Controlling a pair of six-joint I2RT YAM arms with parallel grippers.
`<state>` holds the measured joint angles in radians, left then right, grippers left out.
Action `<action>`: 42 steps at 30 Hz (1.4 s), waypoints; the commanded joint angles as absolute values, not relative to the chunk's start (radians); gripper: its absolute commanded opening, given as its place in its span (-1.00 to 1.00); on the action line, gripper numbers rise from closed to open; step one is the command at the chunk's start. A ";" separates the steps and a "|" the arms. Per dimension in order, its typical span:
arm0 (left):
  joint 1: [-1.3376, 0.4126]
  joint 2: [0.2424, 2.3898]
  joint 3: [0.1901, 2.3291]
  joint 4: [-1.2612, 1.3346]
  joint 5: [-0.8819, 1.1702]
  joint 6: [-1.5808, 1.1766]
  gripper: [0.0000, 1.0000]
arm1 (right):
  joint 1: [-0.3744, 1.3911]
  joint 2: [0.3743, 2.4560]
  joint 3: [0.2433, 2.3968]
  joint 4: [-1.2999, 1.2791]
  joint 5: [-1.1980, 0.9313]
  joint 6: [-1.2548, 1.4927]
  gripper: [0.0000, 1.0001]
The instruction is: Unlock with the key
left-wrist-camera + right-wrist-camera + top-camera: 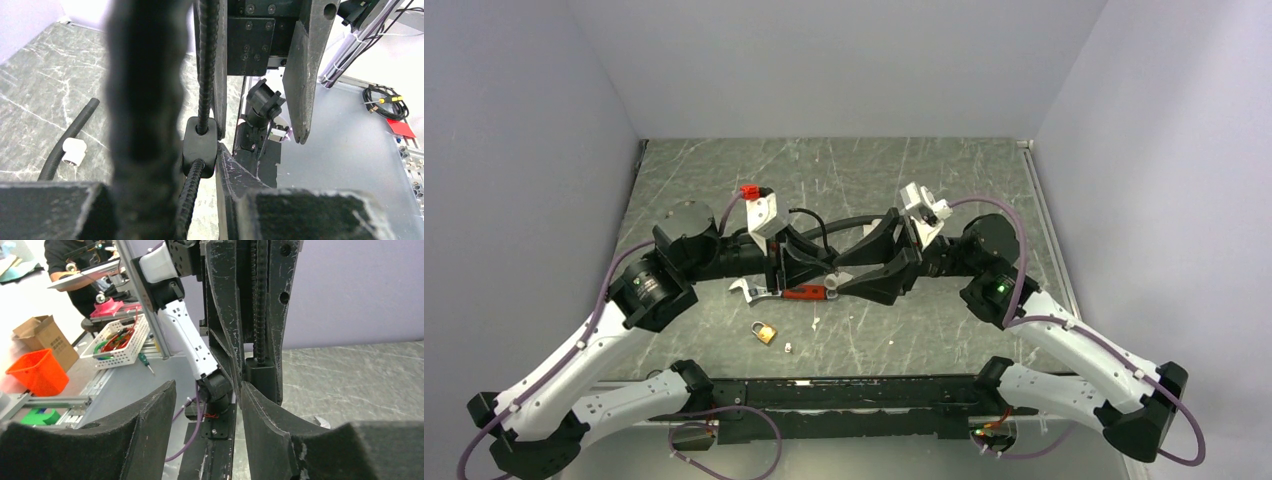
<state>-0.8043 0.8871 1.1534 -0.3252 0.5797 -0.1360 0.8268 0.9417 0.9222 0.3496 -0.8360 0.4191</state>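
The brass padlock (765, 331) lies on the table in front of both grippers. I cannot make out the key in any view. My left gripper (809, 264) hovers over the red-handled wrench (796, 293). Its fingers (223, 325) stand on both sides of the black block (199, 145) of a ribbed black cable (812, 222), and seem shut on it. My right gripper (849, 277) faces it, open and empty. One of its fingers (265, 425) ends right beside a left finger. The wrench's silvery head (318, 421) shows past it.
A black corrugated hose (75, 131) with a white fitting beside it lies behind the grippers, and also shows in the top view (856, 222). Small white scraps (789, 348) lie near the padlock. A red and white part (756, 200) sits further back.
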 commanded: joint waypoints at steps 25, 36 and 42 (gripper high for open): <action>-0.804 0.893 1.135 -0.225 0.668 -0.150 -1.00 | 0.828 0.948 0.950 0.427 -0.758 0.418 -0.33; -0.804 0.882 1.121 -0.209 0.668 -0.156 -1.00 | 0.828 0.918 0.943 0.463 -0.764 0.435 -0.11; -0.804 0.882 1.115 -0.193 0.669 -0.164 -1.00 | 0.828 0.932 0.942 0.459 -0.764 0.434 -0.38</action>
